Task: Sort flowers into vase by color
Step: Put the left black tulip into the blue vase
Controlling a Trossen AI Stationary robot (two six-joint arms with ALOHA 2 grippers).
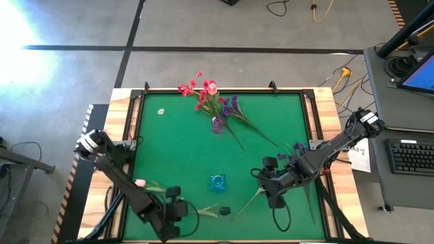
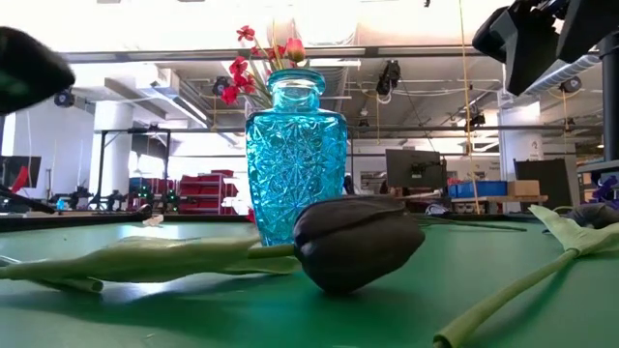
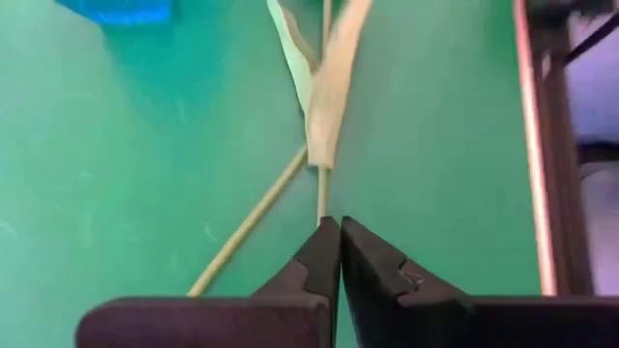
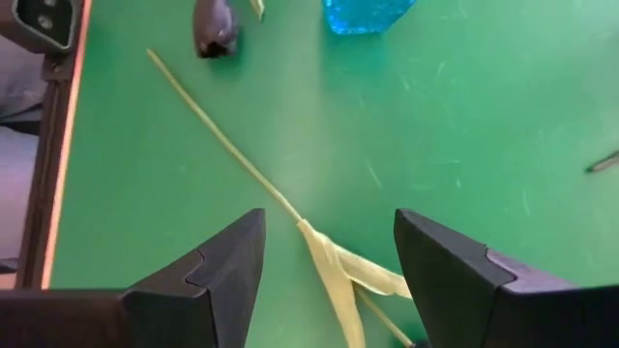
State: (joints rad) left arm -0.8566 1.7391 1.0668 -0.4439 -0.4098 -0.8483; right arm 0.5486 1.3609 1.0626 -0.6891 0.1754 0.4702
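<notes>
1. One green worktop [image 1: 176, 156], edged in wood, carries everything.
2. Two glass vases: a clear one [image 1: 218, 124] at the far edge, already holding red flowers [image 1: 207, 95]; a blue one [image 1: 217, 181] nearer, empty.
3. Left tool [image 3: 338, 253]: fingers pressed together above a dark tulip's stem [image 3: 323, 188] lying near the blue vase. Grasp step; next, opening the fingers seems due.
4. Right tool [image 4: 329, 256]: fingers apart above another stem [image 4: 222, 140].
</notes>
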